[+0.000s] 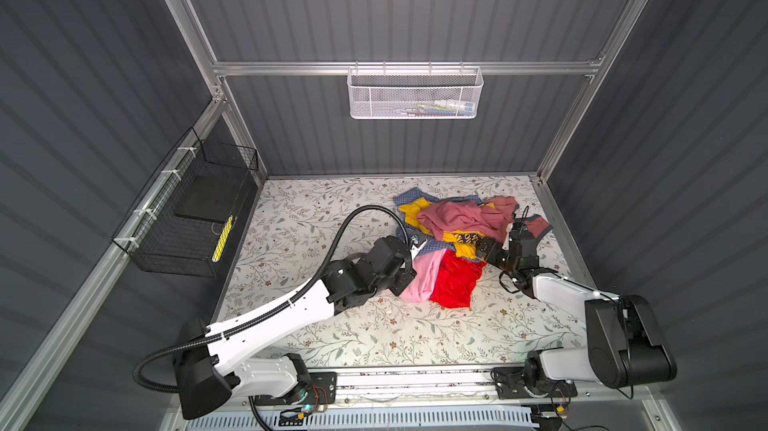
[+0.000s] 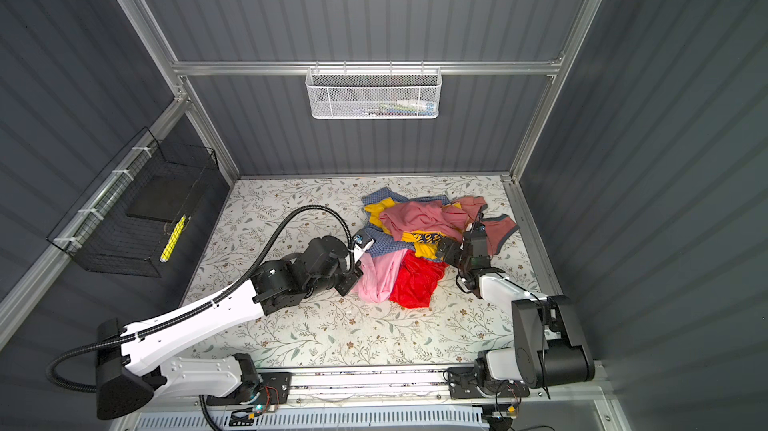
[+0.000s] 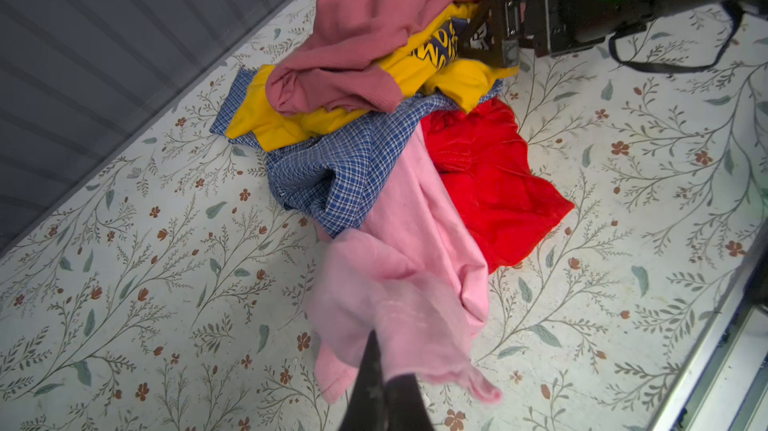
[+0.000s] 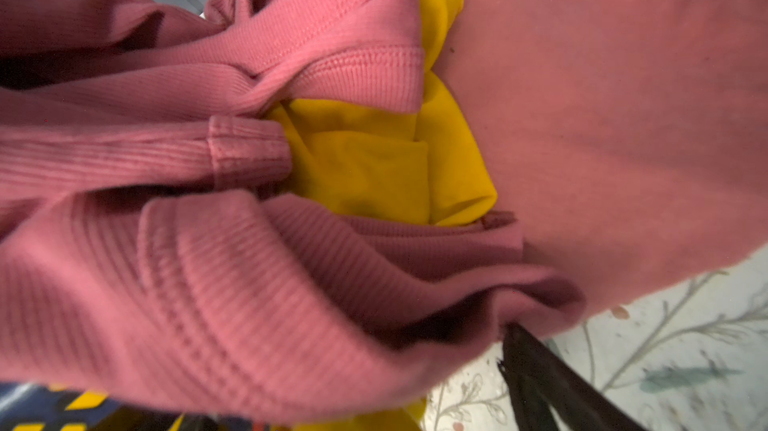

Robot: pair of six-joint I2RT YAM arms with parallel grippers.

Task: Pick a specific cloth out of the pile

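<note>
On the floral tabletop (image 1: 332, 325) the pile (image 1: 457, 221) sits pinned by the right gripper (image 3: 490, 29), its fingers spread wide, while the left gripper (image 3: 384, 383) pinches the light pink cloth (image 3: 415, 242) at the pile's near edge; drawing it clear likely comes next.

Floral-print surface (image 1: 332, 325) carries the pile (image 1: 457, 221) at right of centre in both top views, with the pink cloth (image 1: 424, 279) and a red garment (image 1: 457, 283) spread side by side, touching, at its lower edge.
</note>
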